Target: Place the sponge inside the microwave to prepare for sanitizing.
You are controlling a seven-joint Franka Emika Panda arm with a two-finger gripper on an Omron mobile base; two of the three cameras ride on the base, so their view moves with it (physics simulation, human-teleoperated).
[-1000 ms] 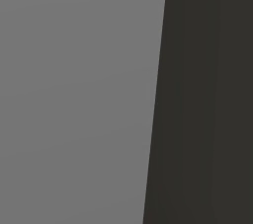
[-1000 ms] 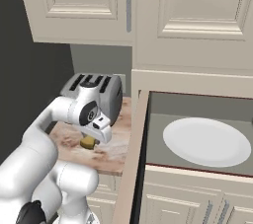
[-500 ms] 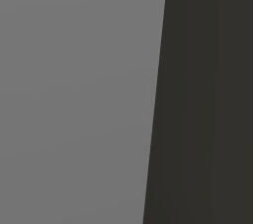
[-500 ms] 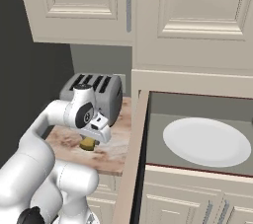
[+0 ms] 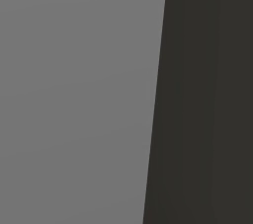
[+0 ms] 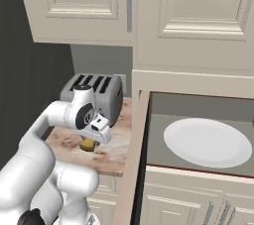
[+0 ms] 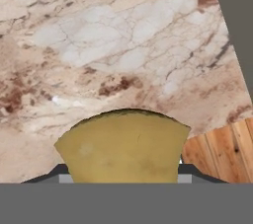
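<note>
The fingers (image 6: 91,140) are straddling the sponge (image 7: 123,146) on the counter (image 6: 111,152), apparently gripping it; the microwave (image 6: 198,135) is standing open well to their right.

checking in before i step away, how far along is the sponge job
Done: the microwave stands open, its white plate bare. In hand: the gripper is down over the sponge, which sits between the jaws in the hand view, beside the toaster; whether it is lifted off the counter I cannot tell. Left: carrying it across and placing it inside.
</note>
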